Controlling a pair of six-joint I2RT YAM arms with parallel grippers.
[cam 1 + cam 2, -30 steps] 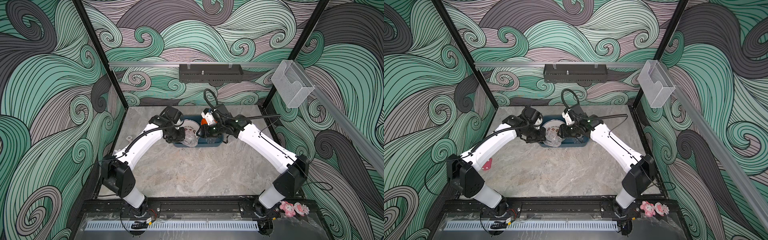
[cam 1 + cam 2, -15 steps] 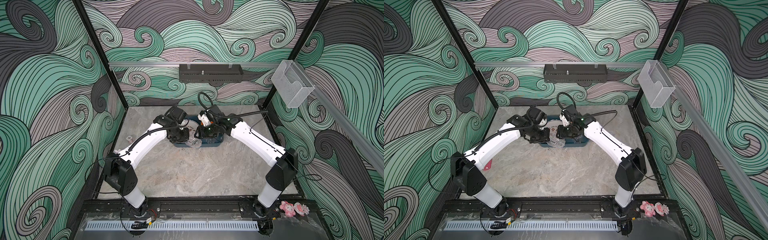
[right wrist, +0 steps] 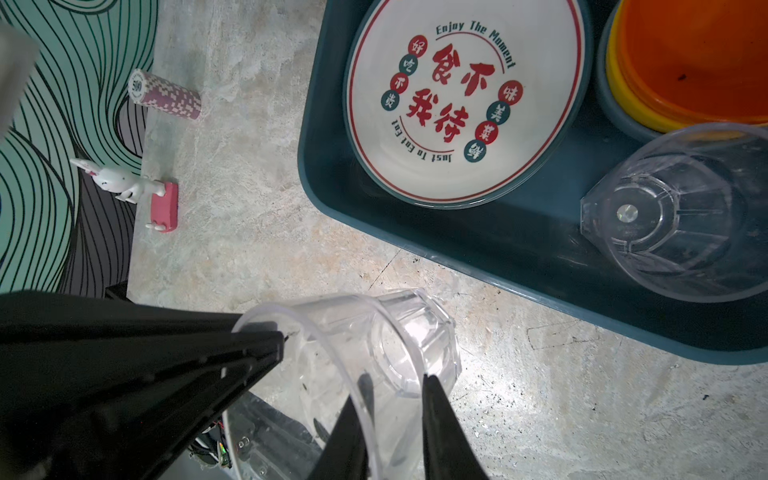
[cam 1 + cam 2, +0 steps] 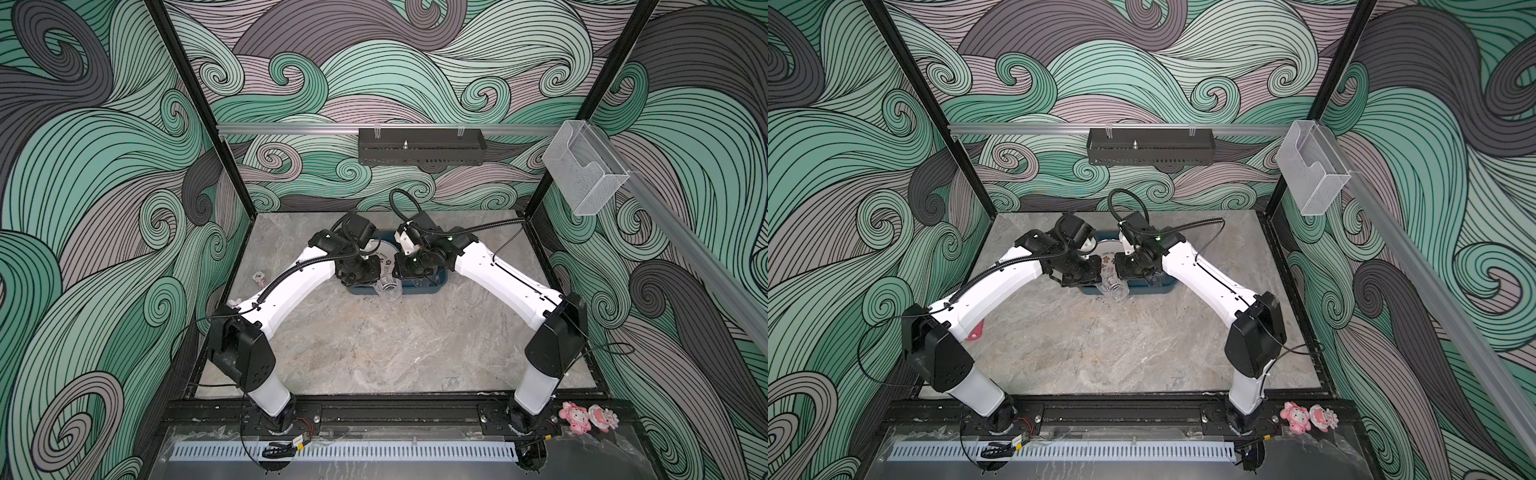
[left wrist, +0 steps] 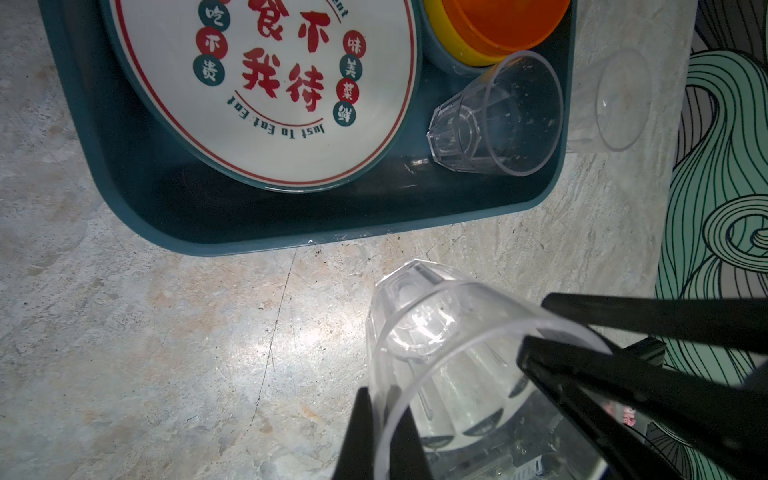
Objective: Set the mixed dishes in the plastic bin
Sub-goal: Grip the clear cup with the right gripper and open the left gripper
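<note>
In both top views my left arm (image 4: 299, 282) and my right arm (image 4: 498, 278) meet above the plastic bin (image 4: 415, 289). A plate (image 4: 384, 250) shows between them, and the held tumbler (image 4: 388, 287) hangs at the bin's long wall nearest my bases. From my left wrist, my left claw (image 5: 380, 395) is pinched fully closed on that tumbler's rim. The tumbler is tilted over the table (image 5: 166, 332), just outside the bin. My right claw (image 5: 534, 324) sits at the opposite side of the rim, one finger inside and one outside. Inside the bin the plate lies flat, and the stacked bowls (image 5: 498, 25) sit beside it, orange in yellow in blue. A tumbler (image 5: 494, 116) stands upright next to both. A third tumbler (image 5: 619, 99) sits on the table just outside the bin's short wall. From my right wrist, my right claw's jaws stand a little apart astride the held tumbler's wall. A gap shows, so I cannot say they grip. A rabbit figurine (image 3: 120, 183) and a stack of chips (image 3: 170, 99) lie well apart from the bin.
</note>
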